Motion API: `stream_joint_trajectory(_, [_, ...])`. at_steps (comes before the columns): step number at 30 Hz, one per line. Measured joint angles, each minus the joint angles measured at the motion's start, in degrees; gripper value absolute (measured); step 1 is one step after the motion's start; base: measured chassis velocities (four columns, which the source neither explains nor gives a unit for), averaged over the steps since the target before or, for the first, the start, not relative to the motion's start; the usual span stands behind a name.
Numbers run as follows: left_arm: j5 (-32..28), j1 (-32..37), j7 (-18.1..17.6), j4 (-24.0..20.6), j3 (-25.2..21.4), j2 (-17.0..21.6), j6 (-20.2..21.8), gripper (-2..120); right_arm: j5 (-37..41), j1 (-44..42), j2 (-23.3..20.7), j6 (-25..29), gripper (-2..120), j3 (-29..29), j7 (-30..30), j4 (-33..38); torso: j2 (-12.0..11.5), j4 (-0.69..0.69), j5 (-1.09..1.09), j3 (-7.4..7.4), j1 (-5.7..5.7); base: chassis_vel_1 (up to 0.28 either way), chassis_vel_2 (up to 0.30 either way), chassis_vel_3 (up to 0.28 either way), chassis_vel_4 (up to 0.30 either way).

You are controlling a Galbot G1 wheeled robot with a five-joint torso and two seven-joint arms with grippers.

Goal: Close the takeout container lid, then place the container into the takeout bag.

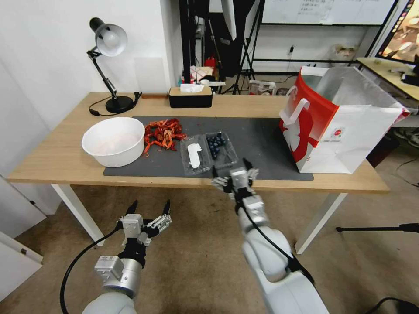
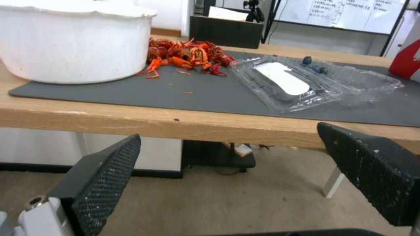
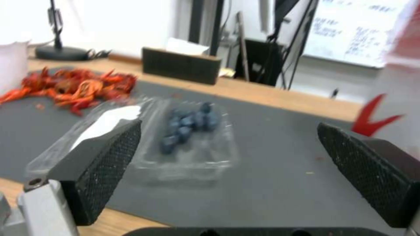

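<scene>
Silver-grey arms, black-fingered grippers

The left gripper (image 1: 148, 210) and right gripper (image 1: 231, 168) have black fingers with cross-hatched pads (image 3: 109, 157) on silver blocks. A screw sits at one finger's base. Smooth pale arm shells carry black cables alongside.

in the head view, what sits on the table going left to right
desk lamp → white bowl → crayfish pile → lid lying open → berry half of the takeout container → takeout bag
</scene>
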Motion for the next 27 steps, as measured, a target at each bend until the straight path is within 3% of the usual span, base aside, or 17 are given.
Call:
stream_joint_trajectory(16, [-0.9,0.0,0.7,-0.2,0.4,0.4,0.4,100,9.6,-13.8,-1.1,16.9,100,10.9,-0.9,2.5,0.0,0.01,-0.01,0.0,0.0,0.0,0.0,0.0,0.0])
stream_joint_trajectory(27, [-1.3,-0.4,0.9,0.1,1.0,0.4,0.8,100,9.7,-17.5,0.4,19.2,100,12.2,-1.5,2.3,0.0,0.02,-0.01,0.0,0.0,0.0,0.0,0.0,0.0])
